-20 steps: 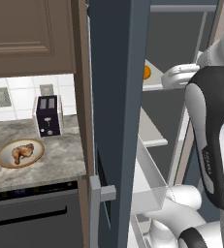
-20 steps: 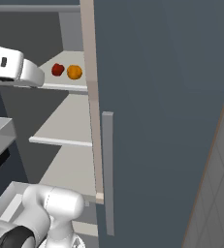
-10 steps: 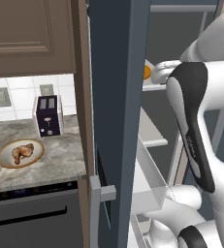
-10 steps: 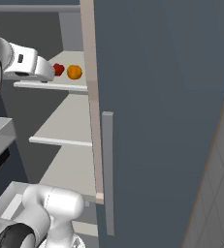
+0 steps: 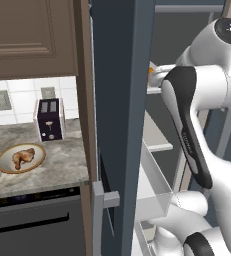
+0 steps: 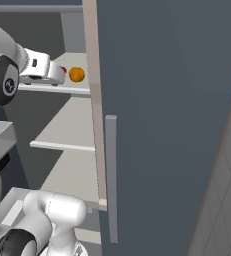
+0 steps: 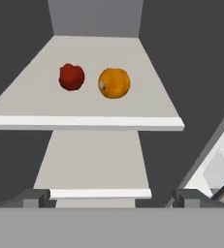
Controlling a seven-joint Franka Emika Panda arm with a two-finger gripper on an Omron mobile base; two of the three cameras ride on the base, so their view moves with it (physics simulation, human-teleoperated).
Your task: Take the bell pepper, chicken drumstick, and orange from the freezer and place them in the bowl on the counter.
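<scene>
The claw (image 7: pixel 108 197) is spread wide and holds nothing; its two tips rise at the bottom of the hand view with an open gap between them. It sits in front of the freezer (image 5: pixel 119 100), at the near edge of the upper shelf (image 7: pixel 84 121), pointing inward.

The pepper (image 7: pixel 72 76) and the orange (image 7: pixel 114 83) lie side by side on that shelf, just apart, the pepper on the left and the orange on the right in the hand view. Both lie farther in than the claw and somewhat above its line of aim. The orange is nearly straight ahead, the pepper a little off to the left. Both are round, so neither has a long axis to line up with; my guess is that the orange is the easier reach. In the right base view the hand partly covers the pepper, so how close it is to the hand is hard to tell.

The bowl (image 5: pixel 2 165) sits on the counter (image 5: pixel 57 165) to the left of the freezer, near the toaster (image 5: pixel 49 120). The drumstick (image 5: pixel 23 157) lies in it already. The lower shelf (image 7: pixel 91 162) looks bare.
</scene>
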